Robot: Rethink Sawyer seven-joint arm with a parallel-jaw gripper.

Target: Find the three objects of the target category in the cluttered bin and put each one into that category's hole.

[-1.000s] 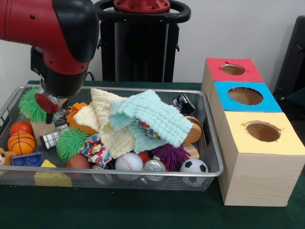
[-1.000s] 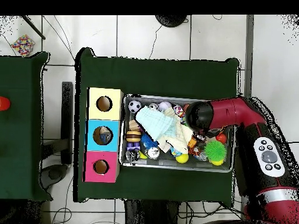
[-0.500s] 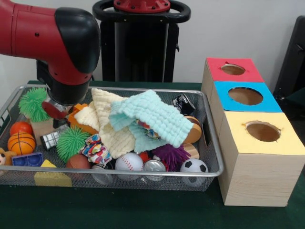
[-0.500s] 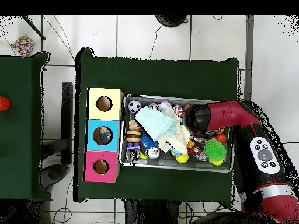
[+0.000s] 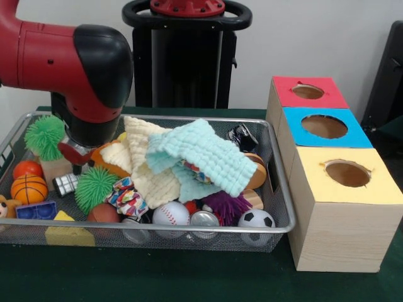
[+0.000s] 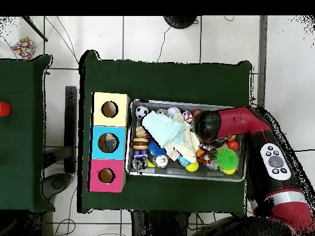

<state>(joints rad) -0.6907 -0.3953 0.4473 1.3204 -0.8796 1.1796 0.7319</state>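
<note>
Red and black robot arm low over the left of the silver wire-mesh bin; gripper buried among toys, jaw state cannot be told. Three-hole wooden box right. Mint knitted cloth mid-bin, white baseball near edge.

A wire bin sits on the table, with a row of three boxes just beside it at 3 o'clock. In the front view, two cloths lie heaped on the other things at the bin's middle. A baseball, a can and a soccer ball line the wall at 6 o'clock. A basketball lies at 9 o'clock, a spiky ball at 10 o'clock. The arm hangs over the bin at 10 o'clock, just beside the cloths.
</note>
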